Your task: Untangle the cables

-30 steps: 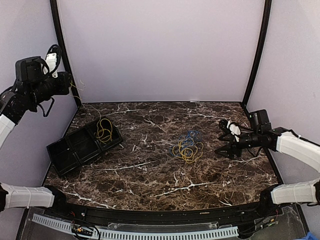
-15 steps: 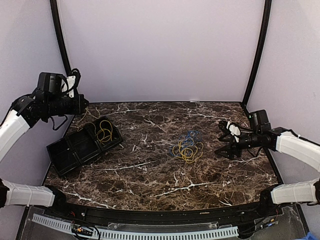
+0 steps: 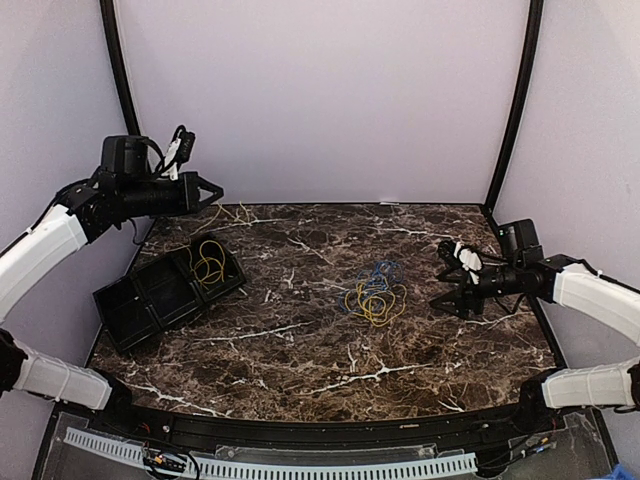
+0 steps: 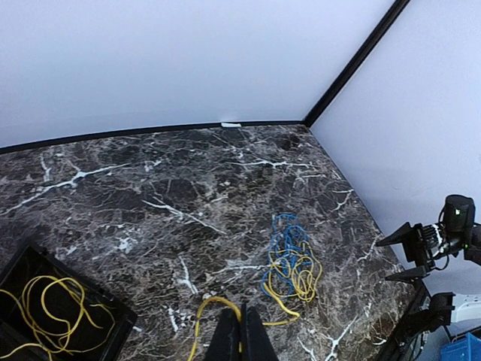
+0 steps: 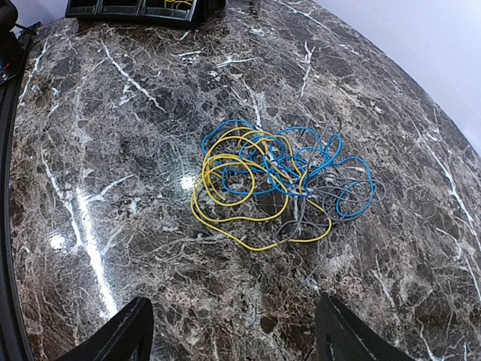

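Observation:
A tangle of yellow, blue and grey cables (image 3: 376, 293) lies on the marble table right of centre, also seen in the left wrist view (image 4: 293, 259) and the right wrist view (image 5: 278, 180). My left gripper (image 3: 215, 190) hangs high over the back left, above the tray. Its jaws (image 4: 240, 312) are shut on a yellow cable (image 4: 210, 300) that trails down from the fingers. Another yellow cable (image 3: 208, 262) lies coiled in the tray. My right gripper (image 3: 445, 275) is open just right of the tangle, nothing between its fingers (image 5: 128, 331).
A black compartment tray (image 3: 140, 300) sits at the left of the table, its rim visible in the left wrist view (image 4: 90, 289) and at the top of the right wrist view (image 5: 135, 9). Purple walls with black corner posts (image 3: 515, 110) enclose the table.
My left arm has swung from the far upper left rightward and toward the table, carrying the yellow cable over the tray. The right arm and the tangle have not moved.

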`<state>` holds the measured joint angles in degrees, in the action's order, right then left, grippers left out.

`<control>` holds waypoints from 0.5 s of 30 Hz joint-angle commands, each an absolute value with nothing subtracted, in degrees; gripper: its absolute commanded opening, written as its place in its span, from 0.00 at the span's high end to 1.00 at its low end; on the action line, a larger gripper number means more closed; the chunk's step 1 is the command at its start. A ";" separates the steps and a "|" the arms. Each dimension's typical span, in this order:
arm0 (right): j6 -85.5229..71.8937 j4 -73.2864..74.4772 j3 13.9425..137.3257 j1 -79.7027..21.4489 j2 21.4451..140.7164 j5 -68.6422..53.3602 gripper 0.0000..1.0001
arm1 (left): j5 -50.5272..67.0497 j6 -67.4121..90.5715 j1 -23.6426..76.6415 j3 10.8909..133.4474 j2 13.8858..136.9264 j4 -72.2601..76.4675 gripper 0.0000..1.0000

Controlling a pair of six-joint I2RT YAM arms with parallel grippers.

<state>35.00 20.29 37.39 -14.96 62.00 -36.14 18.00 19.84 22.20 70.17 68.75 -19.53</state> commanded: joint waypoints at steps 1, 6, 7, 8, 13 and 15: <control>35.57 19.86 38.23 -14.78 62.16 -36.12 0.25 | 27.67 21.98 24.43 69.14 69.72 -13.74 1.00; 35.86 20.68 38.83 -14.85 63.29 -36.07 0.25 | 35.28 24.00 27.36 69.02 73.93 -8.74 1.00; 35.87 20.73 38.92 -14.78 63.40 -36.04 0.25 | 35.75 24.48 28.24 69.02 74.97 -7.39 1.00; 35.93 20.74 38.89 -14.77 63.38 -36.04 0.25 | 36.82 24.76 28.58 68.96 75.46 -6.64 1.00; 35.87 20.76 38.70 -14.81 62.78 -35.95 0.25 | 30.56 22.28 28.98 68.17 75.07 -9.59 1.00; 35.86 20.78 38.59 -14.74 62.58 -35.86 0.25 | 25.20 20.52 28.21 67.78 73.63 -13.11 1.00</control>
